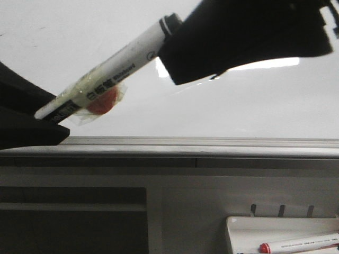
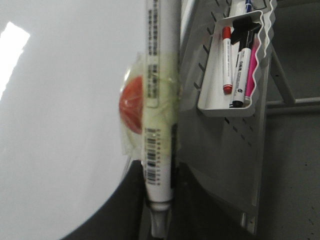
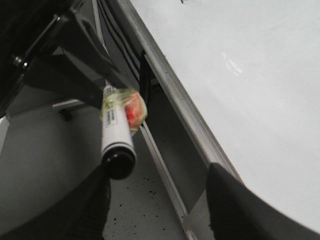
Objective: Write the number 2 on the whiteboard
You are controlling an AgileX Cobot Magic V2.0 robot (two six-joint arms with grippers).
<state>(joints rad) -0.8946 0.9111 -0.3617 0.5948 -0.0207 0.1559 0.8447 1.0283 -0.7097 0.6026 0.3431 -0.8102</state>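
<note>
Whiteboard (image 1: pixel 222 111) upright at the far side, glossy and white, taking up the upper half of the front view. Bright strip of reflected light on it at upper right, partly covered by the right arm. Grey metal ledge (image 1: pixel 185 142) along its lower edge, running the full width from left to right. Cannot make out any written digit on the visible part of the board.

Marker (image 1: pixel 114 66) in front of the board at left of centre, tilted, low end at left and black-ringed end up to the right. White barrel with black print and a barcode. Wrapped around the middle in yellowish clear tape (image 1: pixel 79 108), with a round red lump (image 1: pixel 101 100) bound under the tape on the side toward the board.

Left hand (image 1: pixel 45 114) at lower left, dark, clenched on the low end of the marker. Right hand (image 3: pixel 157 210) coming in from upper right, released: fingers (image 3: pixel 235 205) spread well apart, the marker's black end lying between them, just beside one finger and apart from the other. Cannot tell whether that finger touches it.

Below the ledge, a grey panel (image 1: pixel 212 211). Small white tray (image 1: pixel 233 233) hung at near right, holding a white marker with a red cap (image 1: pixel 302 244). In the left wrist view, same tray seen with a red pen, a black-capped pen (image 2: pixel 239 75) and a pink one (image 2: pixel 251 70) side by side.
</note>
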